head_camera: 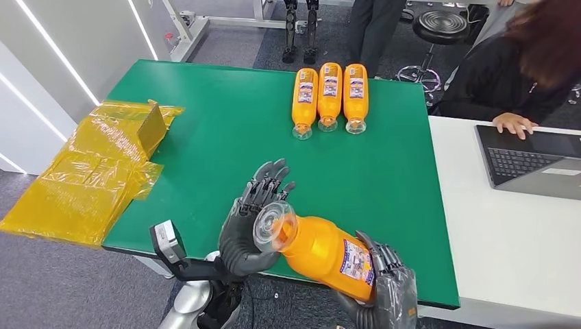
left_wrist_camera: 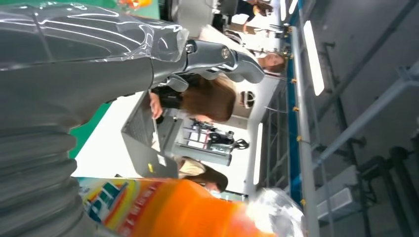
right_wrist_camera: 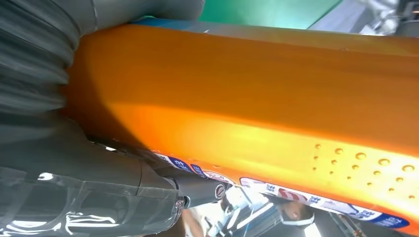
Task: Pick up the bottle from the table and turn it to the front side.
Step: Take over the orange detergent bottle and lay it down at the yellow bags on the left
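Only one hand is holding the bottle (head_camera: pixel 327 252) above the bench's (head_camera: pixel 205 137) near edge: right hand (head_camera: pixel 388 284) is gripping its body, left hand (head_camera: pixel 255 221) is open beside its clear cap end.

Yellow plastic bags (head_camera: pixel 89 171) overhang the green table (head_camera: pixel 205 137); a laptop (head_camera: pixel 531 161) sits right.

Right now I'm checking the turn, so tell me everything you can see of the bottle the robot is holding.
The bottle is orange, glossy plastic by its look, with a clear cap end and a blue, white and red label around its body. It is off the green table, tilted over the near edge, cap end up toward the left hand. The right hand grips the labelled lower body; the left hand's fingers rise behind the cap end, not holding it. Raised dots show on its side.
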Controlling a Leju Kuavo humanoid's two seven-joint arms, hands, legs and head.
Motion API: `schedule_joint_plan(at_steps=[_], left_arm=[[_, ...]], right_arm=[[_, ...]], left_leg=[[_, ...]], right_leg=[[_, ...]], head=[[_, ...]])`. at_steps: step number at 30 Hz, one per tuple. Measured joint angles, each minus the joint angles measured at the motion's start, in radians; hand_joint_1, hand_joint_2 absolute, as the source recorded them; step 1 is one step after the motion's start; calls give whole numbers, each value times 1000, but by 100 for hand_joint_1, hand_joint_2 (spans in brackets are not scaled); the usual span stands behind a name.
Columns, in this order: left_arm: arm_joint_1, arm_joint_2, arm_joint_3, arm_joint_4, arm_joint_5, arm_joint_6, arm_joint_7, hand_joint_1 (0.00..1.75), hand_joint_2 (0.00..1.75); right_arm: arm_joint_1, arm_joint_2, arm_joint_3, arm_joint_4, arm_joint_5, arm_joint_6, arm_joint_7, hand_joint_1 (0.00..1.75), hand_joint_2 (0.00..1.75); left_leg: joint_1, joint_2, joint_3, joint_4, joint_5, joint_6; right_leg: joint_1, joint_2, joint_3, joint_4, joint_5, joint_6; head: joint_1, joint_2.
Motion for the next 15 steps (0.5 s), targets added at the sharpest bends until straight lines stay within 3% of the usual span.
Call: schedule_joint_plan(at_steps=[15], left_arm=[[0, 3, -16, 0, -23, 23, -11, 0, 175]], right_arm=[[-114, 49, 116, 106, -198, 106, -48, 175, 175]], left_leg=[[0, 0, 0, 0, 0, 0]], right_leg=[[0, 0, 0, 0, 0, 0]], head=[[0, 0]])
